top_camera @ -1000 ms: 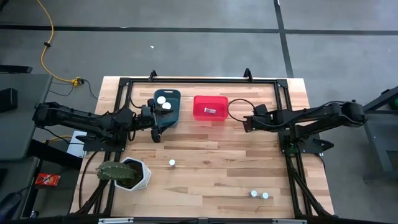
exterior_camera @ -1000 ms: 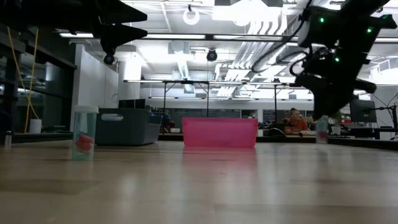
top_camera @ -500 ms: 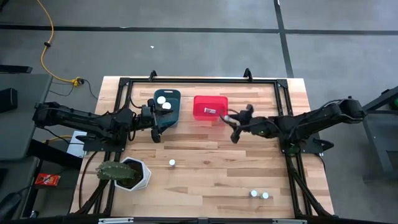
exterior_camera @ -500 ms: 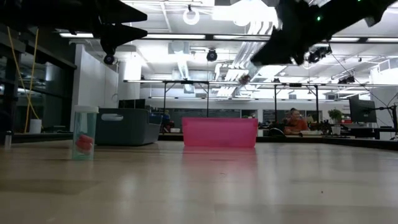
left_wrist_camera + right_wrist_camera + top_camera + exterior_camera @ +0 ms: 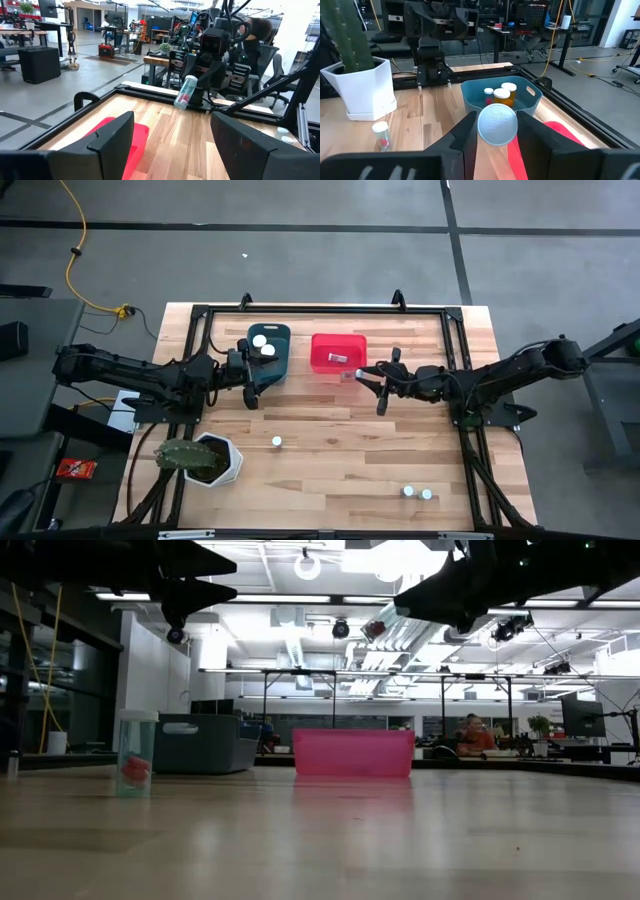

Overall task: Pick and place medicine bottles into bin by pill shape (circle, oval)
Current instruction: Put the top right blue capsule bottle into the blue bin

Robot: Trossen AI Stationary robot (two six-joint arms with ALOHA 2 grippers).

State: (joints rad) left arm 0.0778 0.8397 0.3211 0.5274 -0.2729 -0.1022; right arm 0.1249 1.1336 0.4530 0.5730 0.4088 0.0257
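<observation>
- Wooden worktop inside a black frame fills the high view, with a grey floor around it and an open workshop beyond in the low view.
- One medicine bottle is pinched between the fingers of the right end effector, white cap toward its wrist camera; the left wrist view shows the same bottle tilted in that grip.
- It hangs above the worktop just off the red bin's near right corner, not yet over the bin.
- Red bin already holds one small pale item, apparently a bottle lying on its side.
- Teal bin, beside the red one, holds three white-capped bottles, two with amber bodies in the right wrist view.
- Left end effector hovers at the teal bin's near edge, fingers spread and empty.
- Still loose on the worktop: a single bottle near the white plant pot, and a pair near the front right.
- Judged from this, four are sorted, one is on its way, and three remain, so the task is roughly at its midpoint.
</observation>
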